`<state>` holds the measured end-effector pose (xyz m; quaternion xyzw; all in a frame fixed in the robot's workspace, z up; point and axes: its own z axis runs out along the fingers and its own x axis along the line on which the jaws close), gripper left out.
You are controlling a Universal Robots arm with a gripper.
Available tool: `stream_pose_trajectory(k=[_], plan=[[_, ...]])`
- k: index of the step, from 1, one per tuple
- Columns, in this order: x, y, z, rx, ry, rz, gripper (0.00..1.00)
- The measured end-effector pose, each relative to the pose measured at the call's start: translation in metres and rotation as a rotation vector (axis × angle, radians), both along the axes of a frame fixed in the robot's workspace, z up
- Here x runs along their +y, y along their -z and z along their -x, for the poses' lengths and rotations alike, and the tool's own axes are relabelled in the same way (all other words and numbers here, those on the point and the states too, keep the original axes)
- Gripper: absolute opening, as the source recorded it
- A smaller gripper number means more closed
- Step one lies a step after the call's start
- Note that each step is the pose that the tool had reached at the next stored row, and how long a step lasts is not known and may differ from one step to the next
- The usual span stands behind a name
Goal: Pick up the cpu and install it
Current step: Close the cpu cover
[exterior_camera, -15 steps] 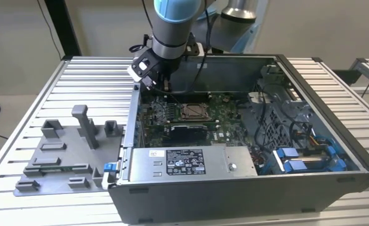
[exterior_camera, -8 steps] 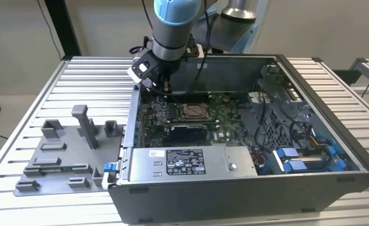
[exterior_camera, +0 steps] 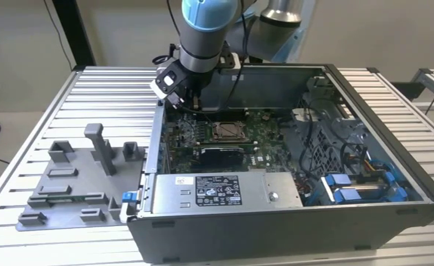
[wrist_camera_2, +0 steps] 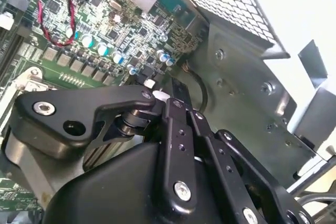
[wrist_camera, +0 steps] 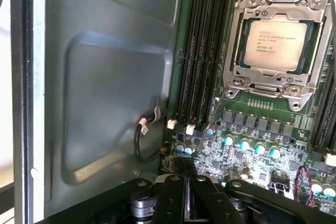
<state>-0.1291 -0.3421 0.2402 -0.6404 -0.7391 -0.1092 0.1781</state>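
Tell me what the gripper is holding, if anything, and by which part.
Nothing: the gripper is shut and empty; the cpu lies in its socket on the motherboard.

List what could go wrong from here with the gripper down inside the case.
1. The gripper hangs close over the motherboard, beside a loose cable and small capacitors; a sideways move could snag or knock them.
2. The case wall stands close by; a careless lift might scrape it.
3. The cpu lies in its socket frame; I cannot tell if that is latched, so a jolt might shift it.
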Motion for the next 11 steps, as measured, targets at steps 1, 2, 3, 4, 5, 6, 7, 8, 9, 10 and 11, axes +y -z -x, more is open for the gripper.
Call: stream_pose_trajectory(k=[1, 2, 3, 4, 5, 6, 7, 8, 9, 10, 11], plan=[[-0.0011, 0.0000, -0.0001, 0.0006, 0.000, 0.0001, 0.00], [-0.0018, 0.0000, -0.0003, 0.0010, 0.000, 0.0000, 0.00], [-0.0023, 0.0000, -0.0007, 0.0013, 0.000, 0.0001, 0.00], [-0.0025, 0.0000, -0.0013, 0.0013, 0.000, 0.0000, 0.00], [-0.0026, 0.0001, -0.0021, 0.0014, 0.000, 0.0000, 0.00], [-0.0027, 0.0001, -0.0028, 0.0015, 0.000, 0.0000, 0.00], [-0.0028, 0.0001, -0.0035, 0.0015, 0.000, 0.0001, 0.00], [-0.0028, 0.0001, -0.0040, 0.0015, 0.000, 0.0001, 0.00], [-0.0029, 0.0001, -0.0044, 0.0015, 0.000, 0.0001, 0.00], [-0.0029, 0.0001, -0.0049, 0.0014, 0.000, 0.0000, 0.00], [-0.0029, 0.0001, -0.0056, 0.0016, 0.000, 0.0000, 0.00]])
